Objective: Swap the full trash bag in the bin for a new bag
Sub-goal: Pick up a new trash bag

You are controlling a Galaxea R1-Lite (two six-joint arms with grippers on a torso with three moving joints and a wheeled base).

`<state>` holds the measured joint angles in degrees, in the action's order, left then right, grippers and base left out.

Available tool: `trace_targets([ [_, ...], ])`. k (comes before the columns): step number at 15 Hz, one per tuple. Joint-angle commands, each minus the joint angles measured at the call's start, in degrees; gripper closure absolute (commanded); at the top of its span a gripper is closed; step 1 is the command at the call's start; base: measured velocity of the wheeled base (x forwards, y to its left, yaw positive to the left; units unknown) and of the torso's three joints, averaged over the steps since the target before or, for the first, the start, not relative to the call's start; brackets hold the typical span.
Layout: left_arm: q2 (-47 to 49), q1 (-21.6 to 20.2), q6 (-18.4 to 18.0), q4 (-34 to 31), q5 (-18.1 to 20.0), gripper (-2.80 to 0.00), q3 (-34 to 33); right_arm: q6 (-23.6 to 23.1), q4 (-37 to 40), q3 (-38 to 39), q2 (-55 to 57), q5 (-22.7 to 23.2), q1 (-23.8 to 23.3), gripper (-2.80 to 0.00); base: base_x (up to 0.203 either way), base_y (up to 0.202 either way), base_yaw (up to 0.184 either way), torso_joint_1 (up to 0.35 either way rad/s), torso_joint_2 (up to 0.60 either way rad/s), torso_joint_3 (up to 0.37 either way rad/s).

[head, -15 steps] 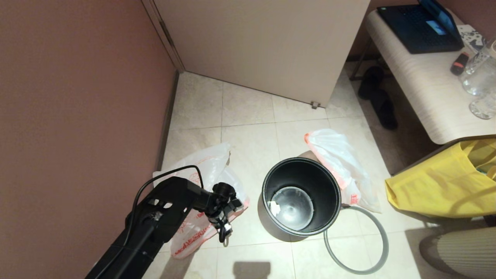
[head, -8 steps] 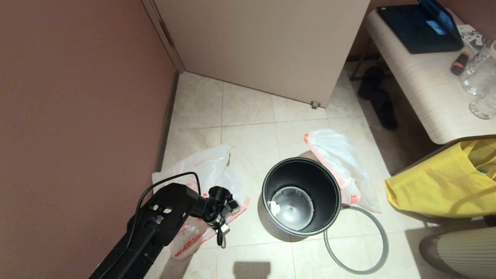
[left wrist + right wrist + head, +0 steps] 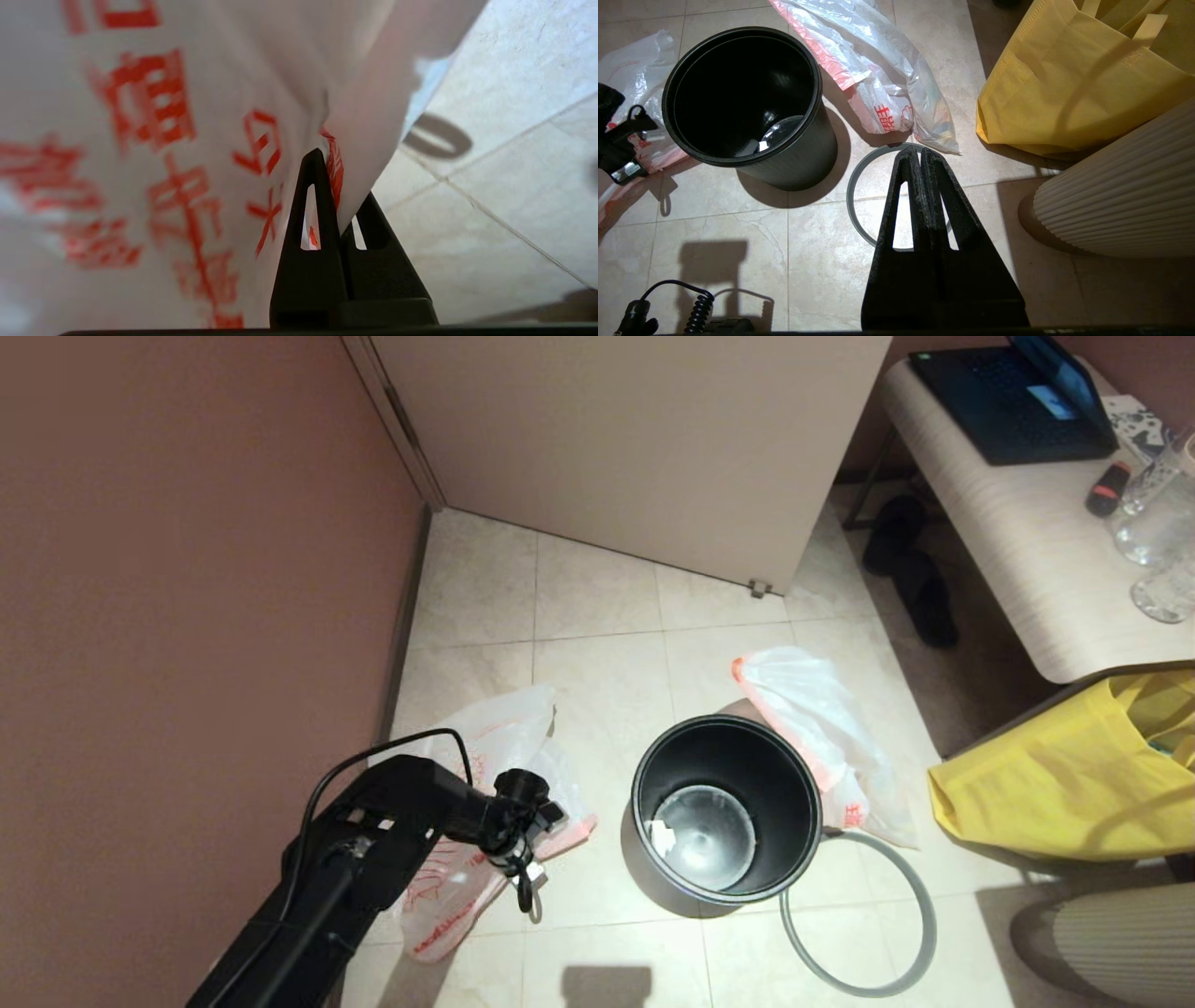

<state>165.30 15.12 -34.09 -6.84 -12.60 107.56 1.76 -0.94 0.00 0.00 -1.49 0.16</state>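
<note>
The left gripper [image 3: 332, 161] had its fingers pinched on a fold of the thin, translucent white new bag [image 3: 485, 775] with red cartoon print, which lay on the floor tiles beside the empty black plastic bin [image 3: 728, 807]. The film looked light, limp and slippery; I judged the pink banded mouth, just beyond the fingertips, the safer hold. The right gripper [image 3: 920, 156] hung pressed shut.

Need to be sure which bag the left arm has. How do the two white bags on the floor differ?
The new bag, left of the bin, carries large red print and is pinched in the left gripper; the full trash bag, right of the bin, shows little print, lies lumpy and untouched. Both are thin, translucent, pink-banded.
</note>
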Motion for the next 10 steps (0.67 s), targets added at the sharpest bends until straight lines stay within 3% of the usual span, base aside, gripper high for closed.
trace_targets([
  [1,-9.8,1.2,3.1,-1.1,-0.8,0.0,-5.5,0.0,0.0,0.0,0.1,0.0,0.0,0.0,0.0,0.0,0.0,0.0,0.0,0.0],
  [5,-26.6,4.5,10.3,-1.8,-1.3,0.0,-19.1,0.0,0.0,0.0,0.1,0.0,0.0,0.0,0.0,0.0,0.0,0.0,0.0,0.0],
  [10,-49.1,9.4,15.9,-5.0,-1.2,0.0,-34.2,0.0,0.0,0.0,0.0,0.0,0.0,0.0,0.0,0.0,0.0,0.0,0.0,0.0],
])
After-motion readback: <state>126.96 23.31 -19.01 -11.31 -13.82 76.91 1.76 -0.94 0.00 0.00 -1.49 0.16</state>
